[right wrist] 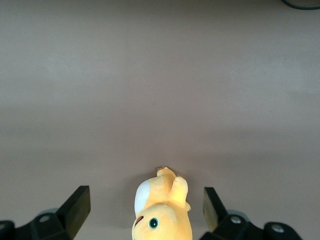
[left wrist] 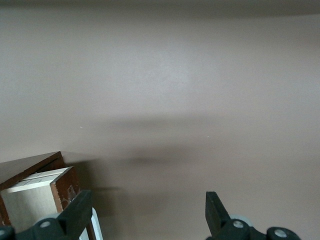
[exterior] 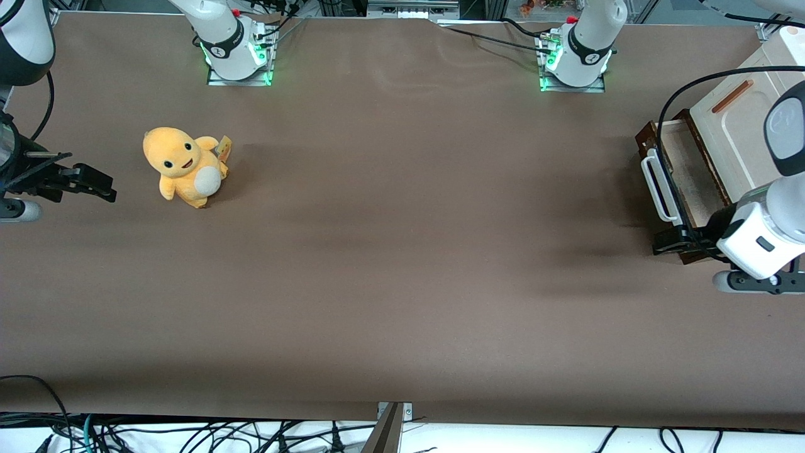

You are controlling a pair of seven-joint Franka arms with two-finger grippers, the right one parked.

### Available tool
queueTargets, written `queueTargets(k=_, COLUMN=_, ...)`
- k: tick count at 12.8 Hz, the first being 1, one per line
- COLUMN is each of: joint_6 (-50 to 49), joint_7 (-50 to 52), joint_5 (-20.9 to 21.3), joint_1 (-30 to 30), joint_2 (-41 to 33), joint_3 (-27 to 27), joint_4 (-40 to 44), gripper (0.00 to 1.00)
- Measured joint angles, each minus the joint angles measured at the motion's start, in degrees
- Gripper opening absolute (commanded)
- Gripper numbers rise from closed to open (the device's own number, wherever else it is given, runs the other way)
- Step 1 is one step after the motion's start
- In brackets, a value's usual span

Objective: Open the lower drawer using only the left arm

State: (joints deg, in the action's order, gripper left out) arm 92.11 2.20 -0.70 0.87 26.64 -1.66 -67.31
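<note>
Lower drawer (exterior: 682,167) — pulled partly out at my working arm's end of the surface (exterior: 402,251), white bar handle (exterior: 657,189) facing the parked arm, long axis running toward the front camera | my end effector (left wrist: 145,212) — released, fingers spread, at the drawer's nearer corner.

You have one yellow plush toy (exterior: 185,166), one dark brown wooden lower drawer (exterior: 676,176), one cream cabinet panel (exterior: 736,126), and two small black grippers (exterior: 671,239).
</note>
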Motion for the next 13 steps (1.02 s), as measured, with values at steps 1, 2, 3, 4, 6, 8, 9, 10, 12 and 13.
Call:
queueTargets(k=1, joint_6=0.35, joint_7=0.00, joint_5=0.00, joint_1=0.28, joint_2=0.00, joint_3=-0.01, joint_4=-0.05, gripper=1.00)
queueTargets(k=2, joint_6=0.60, joint_7=0.00, joint_5=0.00, joint_1=0.46, joint_2=0.00, joint_3=0.00, joint_4=-0.09, gripper=1.00)
queueTargets(k=3, joint_6=1.00, joint_7=-0.01, joint_5=0.00, joint_1=0.55, joint_2=0.00, joint_3=0.08, joint_4=-0.13, gripper=1.00)
queueTargets(k=4, joint_6=1.27, joint_7=-0.02, joint_5=0.00, joint_1=0.57, joint_2=0.00, joint_3=0.35, joint_4=-0.16, gripper=1.00)
queueTargets(k=6, joint_6=1.38, joint_7=-0.05, joint_5=0.00, joint_1=0.63, joint_2=0.00, joint_3=1.73, joint_4=-0.18, gripper=1.00)
queueTargets(k=8, joint_6=1.41, joint_7=-0.33, joint_5=0.00, joint_1=0.59, joint_2=0.00, joint_3=3.78, joint_4=-0.19, gripper=1.00)
queueTargets(k=9, joint_6=1.41, joint_7=-0.44, joint_5=0.00, joint_1=0.54, joint_2=0.00, joint_3=4.31, joint_4=-0.21, gripper=1.00)
queueTargets(k=10, joint_6=1.40, joint_7=-0.45, joint_5=0.00, joint_1=0.54, joint_2=0.00, joint_3=4.53, joint_4=-0.26, gripper=1.00)
queueTargets(k=12, joint_6=1.38, joint_7=-0.45, joint_5=0.00, joint_1=0.55, joint_2=0.00, joint_3=4.55, joint_4=-0.37, gripper=1.00)
queueTargets(k=13, joint_6=1.37, joint_7=-0.45, joint_5=0.00, joint_1=0.55, joint_2=0.00, joint_3=4.55, joint_4=-0.40, gripper=1.00)
